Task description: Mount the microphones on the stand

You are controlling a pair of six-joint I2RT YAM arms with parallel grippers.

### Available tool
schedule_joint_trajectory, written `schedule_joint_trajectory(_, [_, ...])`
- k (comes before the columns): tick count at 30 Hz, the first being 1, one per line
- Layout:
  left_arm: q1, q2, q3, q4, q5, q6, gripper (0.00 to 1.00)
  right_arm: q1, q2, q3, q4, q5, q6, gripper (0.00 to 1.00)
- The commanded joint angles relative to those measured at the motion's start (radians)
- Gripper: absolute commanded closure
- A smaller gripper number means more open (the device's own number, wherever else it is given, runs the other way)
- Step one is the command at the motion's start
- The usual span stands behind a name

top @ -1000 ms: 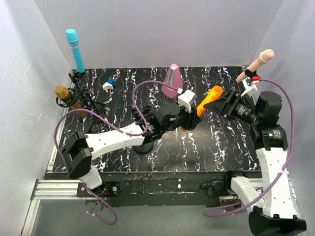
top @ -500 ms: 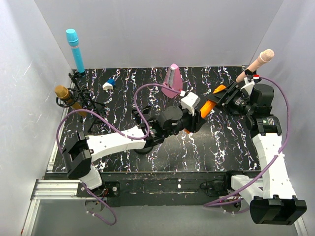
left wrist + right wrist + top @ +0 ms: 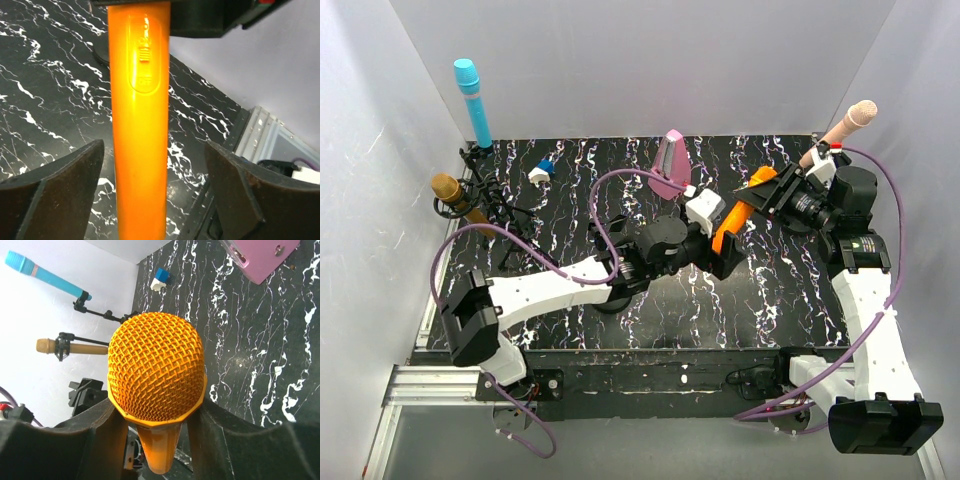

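The orange microphone (image 3: 734,212) hangs slanted above the middle of the table. My right gripper (image 3: 772,196) is shut on it just below its mesh head (image 3: 156,365), one finger (image 3: 95,440) on each side of the collar. My left gripper (image 3: 720,243) is open around the lower handle (image 3: 140,125), with a gap on both sides. The cyan microphone (image 3: 472,100) and the gold one (image 3: 455,195) sit in clips of the black stand (image 3: 490,190) at the left. The pale pink microphone (image 3: 845,128) sits in a clip (image 3: 825,160) at the back right.
A pink metronome (image 3: 670,165) stands at the back middle of the marbled black table (image 3: 570,160). A small blue and white piece (image 3: 540,170) lies at the back left. White walls close in the left, back and right sides. Purple cables loop off both arms.
My right gripper came in and closed below the orange microphone's head. My left gripper, shut on the handle before, has opened and let it go.
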Motion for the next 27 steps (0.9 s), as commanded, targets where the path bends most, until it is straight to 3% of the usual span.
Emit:
schedule_joint_trajectory(1, [-0.003,-0.161,-0.005,-0.111,0.108,0.036,0.1,-0.001,0.008,0.056,0.093,-0.074,-0.139,0.99])
schedule_joint_trajectory(2, [-0.001,-0.186,-0.004,-0.142,0.127,0.044,0.02,-0.002,0.01,0.065,0.099,-0.099,-0.165,0.99])
schedule_joint_trajectory(5, [0.005,-0.244,0.045,-0.301,0.213,0.068,0.02,-0.002,0.02,0.09,0.108,-0.2,-0.261,0.99])
schedule_joint_trajectory(10, [0.009,-0.29,0.187,-0.573,0.26,0.099,0.02,0.002,0.051,0.107,0.163,-0.531,-0.453,0.99])
schedule_joint_trajectory(13, [0.023,-0.301,0.296,-0.732,0.227,0.123,0.02,0.013,0.085,0.12,0.185,-0.649,-0.499,0.99])
schedule_joint_trajectory(19, [0.062,-0.343,0.459,-1.016,-0.009,0.252,0.02,0.106,0.141,0.222,-0.053,-0.682,-0.801,0.99])
schedule_joint_trajectory(23, [0.085,-0.439,0.404,-1.075,-0.076,0.364,0.02,0.174,0.193,0.288,-0.229,-0.696,-1.048,0.99])
schedule_joint_trajectory(27, [0.088,-0.647,0.225,-0.985,-0.095,0.476,0.02,0.229,0.252,0.358,-0.343,-0.691,-1.245,0.99])
